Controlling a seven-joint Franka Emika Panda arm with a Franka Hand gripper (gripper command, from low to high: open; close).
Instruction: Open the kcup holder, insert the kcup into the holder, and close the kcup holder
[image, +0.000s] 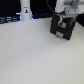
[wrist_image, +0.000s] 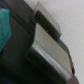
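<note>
Your arm (image: 65, 6) comes in at about 1 o'clock in the exterior view, cut off by the upper edge, so you see only its white lower end. It sits right over the holder (image: 62, 27), the black boxy block at roughly 2 o'clock on the white tabletop (image: 35, 57). The gripper (image: 63, 18) merges with the holder's top in the blur; you cannot tell whether the jaws are spread or pressed together, or whether they touch the block. Pale patches mark the holder's front, but the blur keeps you from reading whether either front is pulled out or pushed in.

At about 11 o'clock stands a white post (image: 25, 10), its top cut off by the frame, with a small blue glow at its foot. Dark clutter runs along the far edge behind it, too smeared to name.

The wrist view is very close and soft. You see dark holder surfaces (wrist_image: 20, 45) and two grey, rounded slabs, one (wrist_image: 47, 22) further up the picture, one (wrist_image: 50, 52) larger and nearer; what they are exactly is hard to tell. A teal-green patch (wrist_image: 5, 27) is cut off at the picture's edge; it may be the kcup's top, but you cannot confirm that. The kcup is not clearly visible in either view.
</note>
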